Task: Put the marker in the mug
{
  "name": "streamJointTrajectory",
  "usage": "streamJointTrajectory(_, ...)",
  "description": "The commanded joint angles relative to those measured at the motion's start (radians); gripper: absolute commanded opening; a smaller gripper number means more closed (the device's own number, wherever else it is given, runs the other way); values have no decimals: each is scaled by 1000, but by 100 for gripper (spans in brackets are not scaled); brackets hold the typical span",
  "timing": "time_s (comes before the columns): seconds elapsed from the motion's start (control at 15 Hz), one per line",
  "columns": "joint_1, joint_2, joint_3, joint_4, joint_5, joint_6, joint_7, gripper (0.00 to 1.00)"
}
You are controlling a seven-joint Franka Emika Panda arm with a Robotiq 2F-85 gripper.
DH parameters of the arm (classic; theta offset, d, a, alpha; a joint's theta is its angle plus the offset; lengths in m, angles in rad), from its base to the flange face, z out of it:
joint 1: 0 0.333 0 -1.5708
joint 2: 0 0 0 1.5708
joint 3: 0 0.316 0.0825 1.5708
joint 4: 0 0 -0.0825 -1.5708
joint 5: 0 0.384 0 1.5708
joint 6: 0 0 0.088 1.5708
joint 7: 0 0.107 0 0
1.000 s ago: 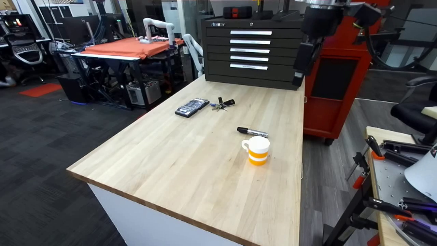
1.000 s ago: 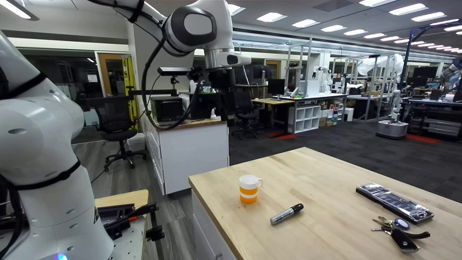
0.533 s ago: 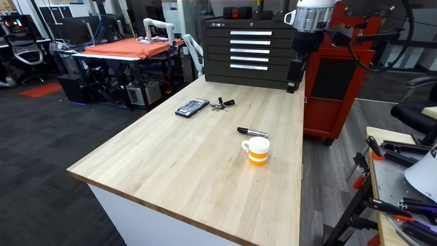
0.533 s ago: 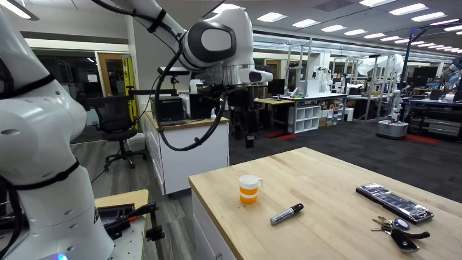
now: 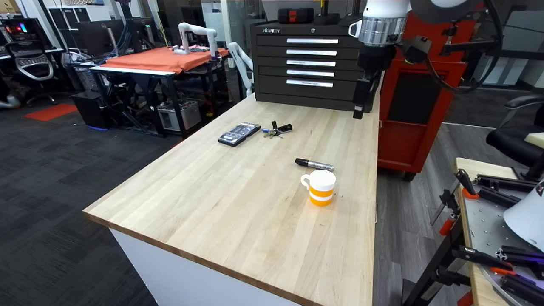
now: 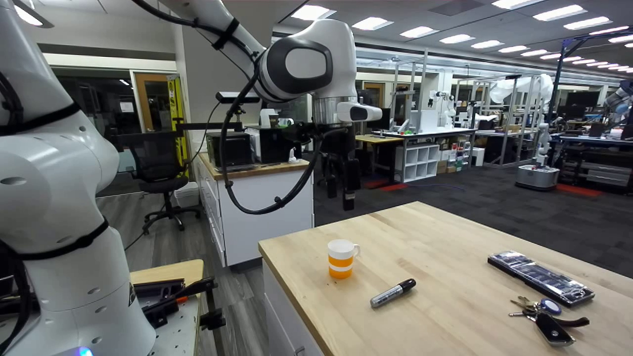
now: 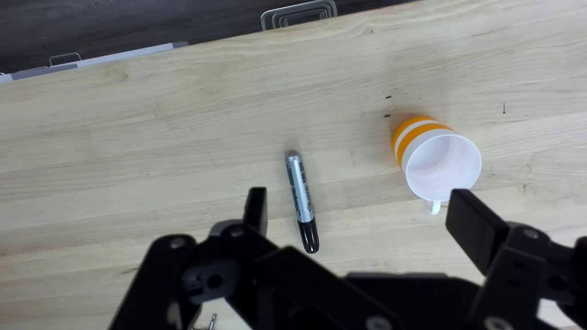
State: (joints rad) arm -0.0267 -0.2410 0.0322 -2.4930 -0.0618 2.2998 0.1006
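We judge grasp, carry and drop all left to do: the marker lies on the table, nearer than and right of the empty mug in an exterior view, and our gripper hangs above, jaws spread, holding nothing.

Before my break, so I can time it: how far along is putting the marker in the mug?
Done: nothing yet; the marker lies on the table, apart from the mug. In hand: nothing; the end effector hangs open, touching neither. Left: grasping the marker, lifting it and lowering it into the upright mug.
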Motion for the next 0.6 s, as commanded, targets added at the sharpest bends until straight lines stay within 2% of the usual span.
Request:
streamJointTrajectory(0.0, -5, 25, -16, -6, -19, 31, -25, 100)
streamJointTrajectory(0.27, -24, 92, -32, -6, -90, 140, -53, 100)
streamJointTrajectory(0.53, -31, 182, -58, 23, -101, 228, -86, 100)
